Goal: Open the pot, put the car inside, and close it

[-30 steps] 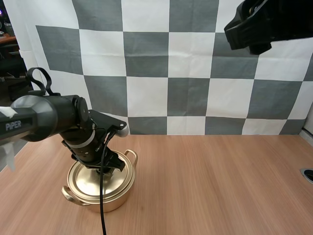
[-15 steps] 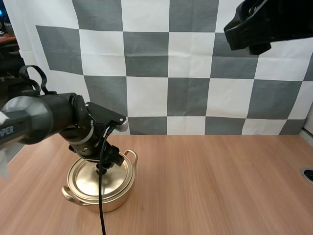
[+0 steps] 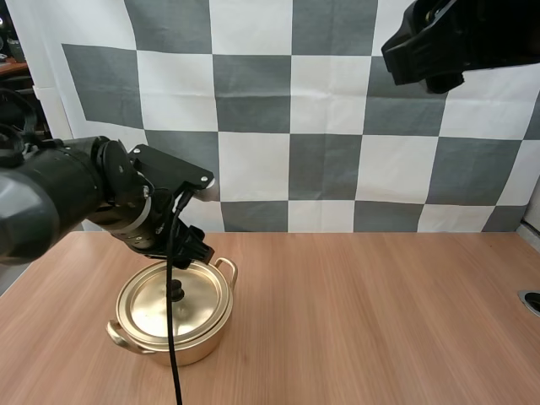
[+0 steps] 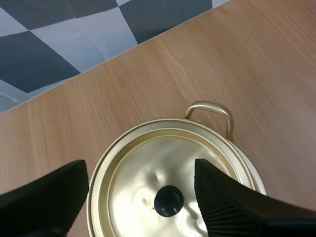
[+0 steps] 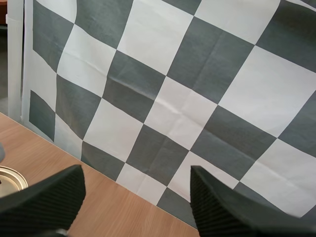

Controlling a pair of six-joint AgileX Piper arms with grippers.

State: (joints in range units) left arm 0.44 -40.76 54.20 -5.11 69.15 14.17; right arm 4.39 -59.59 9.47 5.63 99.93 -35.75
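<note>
A gold pot (image 3: 181, 342) with two loop handles stands on the wooden table at the left. Its gold lid (image 3: 160, 308) sits on it, with a black knob (image 3: 175, 290) in the middle. My left gripper (image 3: 187, 251) hangs above the pot's lid. In the left wrist view the left gripper (image 4: 139, 170) is open, its fingers (image 4: 222, 197) apart on either side of the knob (image 4: 168, 200), well above the lid (image 4: 143, 173). My right arm (image 3: 439, 42) is held high at the right. My right gripper (image 5: 136, 173) is open with nothing between its fingers; a sliver of the pot (image 5: 10, 178) lies far below it.
The bare wooden table (image 3: 380, 321) stretches to the right of the pot. A small round dark fitting (image 3: 531, 301) sits at the table's right edge.
My left gripper has let go of the lid's knob and risen up from it. The lid stays on the pot. The right arm has barely moved.
</note>
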